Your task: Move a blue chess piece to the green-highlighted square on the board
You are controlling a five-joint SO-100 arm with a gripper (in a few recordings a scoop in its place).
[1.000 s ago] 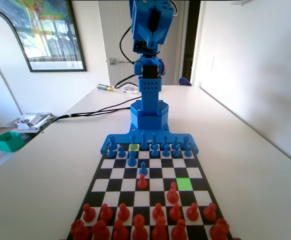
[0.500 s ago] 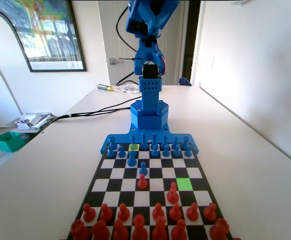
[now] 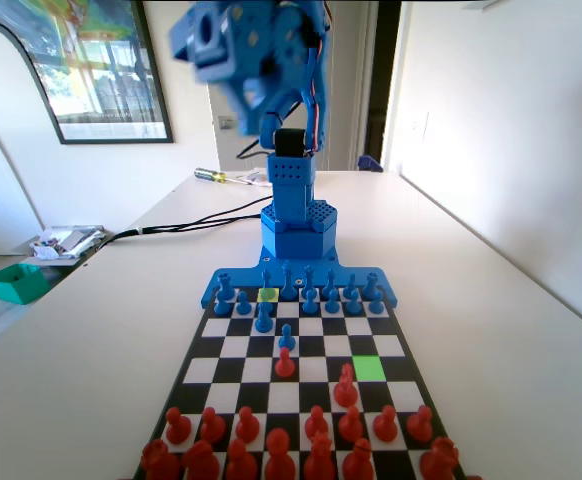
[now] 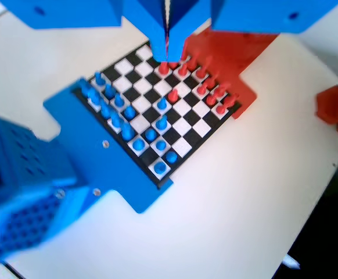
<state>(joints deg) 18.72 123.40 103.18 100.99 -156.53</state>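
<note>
The hand [image 4: 168, 55] is raised high above the board [image 4: 187, 142], jaws pressed together and holding nothing. The blue chess piece [image 3: 287, 338] stands upright near board centre — far below the hand. The green-highlighted square [image 3: 368, 368] lies right of it in the fixed view, one row nearer the camera, unoccupied.

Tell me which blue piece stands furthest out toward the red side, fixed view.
The lone blue pawn, ahead of the other blue pieces, directly facing a red pawn; the next most advanced blue piece sits a rank behind it.
</note>
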